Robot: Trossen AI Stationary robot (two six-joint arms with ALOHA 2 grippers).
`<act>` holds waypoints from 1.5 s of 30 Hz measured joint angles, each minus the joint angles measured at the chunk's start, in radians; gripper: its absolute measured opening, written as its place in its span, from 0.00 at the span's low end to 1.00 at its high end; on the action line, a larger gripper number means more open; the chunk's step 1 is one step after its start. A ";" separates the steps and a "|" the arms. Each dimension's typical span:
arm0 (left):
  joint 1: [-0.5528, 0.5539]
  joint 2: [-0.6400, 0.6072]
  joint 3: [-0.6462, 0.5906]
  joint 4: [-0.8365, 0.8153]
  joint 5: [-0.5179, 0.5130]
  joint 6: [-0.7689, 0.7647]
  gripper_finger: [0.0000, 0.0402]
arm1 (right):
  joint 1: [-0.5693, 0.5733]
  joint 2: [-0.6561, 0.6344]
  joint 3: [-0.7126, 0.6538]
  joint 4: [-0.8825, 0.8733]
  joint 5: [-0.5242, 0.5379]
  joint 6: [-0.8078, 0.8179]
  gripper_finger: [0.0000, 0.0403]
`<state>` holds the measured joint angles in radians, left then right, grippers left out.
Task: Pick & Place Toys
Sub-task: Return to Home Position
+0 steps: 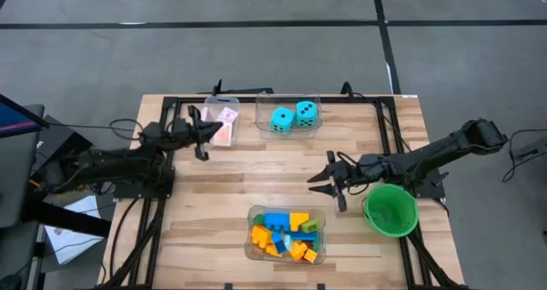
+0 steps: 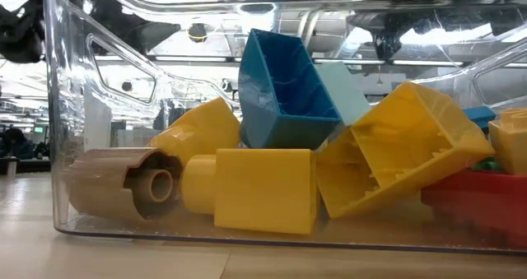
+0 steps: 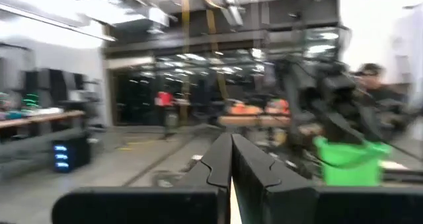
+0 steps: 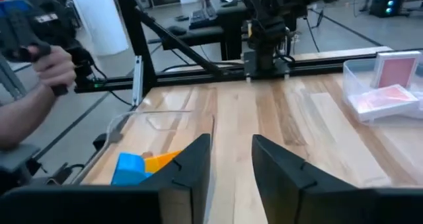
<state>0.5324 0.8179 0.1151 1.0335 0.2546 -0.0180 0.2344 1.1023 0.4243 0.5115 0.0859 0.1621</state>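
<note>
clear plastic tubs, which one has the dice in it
The clear plastic tub beside the pink-card tub holds two cyan dotted dice; the third tub holds coloured bricks.

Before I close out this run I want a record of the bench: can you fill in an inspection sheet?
Surface: wooden table, nothing loose seen on it.
Job's things: bricks in the near tub; two dice in the far middle tub; cards in the far left tub.
Clutter: green bucket at the table's right.
Grippers: left gripper shut, beside the cards' tub; right gripper open, above the table by the bucket.
Cables: black leads off the table's left edge.
Surroundings: grey floor; a person's hand beyond the table.
</note>
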 joint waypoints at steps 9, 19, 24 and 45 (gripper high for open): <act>0.027 -0.165 -0.109 -0.044 0.170 -0.191 0.00 | -0.002 -0.001 -0.006 -0.004 -0.002 0.006 0.25; -0.181 -0.296 -0.109 -0.270 -0.041 -0.121 0.00 | 0.001 -0.002 -0.006 -0.028 -0.007 0.017 0.25; -0.177 -0.416 -0.109 -0.397 -0.047 -0.098 0.00 | 0.001 -0.002 -0.006 -0.067 -0.007 0.022 0.25; -0.417 -0.814 -0.109 -0.924 -0.575 -0.036 0.00 | 0.025 -0.002 -0.005 -0.059 -0.001 0.041 0.25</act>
<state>0.1152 0.0044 0.0063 0.1099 -0.3202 -0.0539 0.2597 1.1000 0.4191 0.4527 0.0845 0.2028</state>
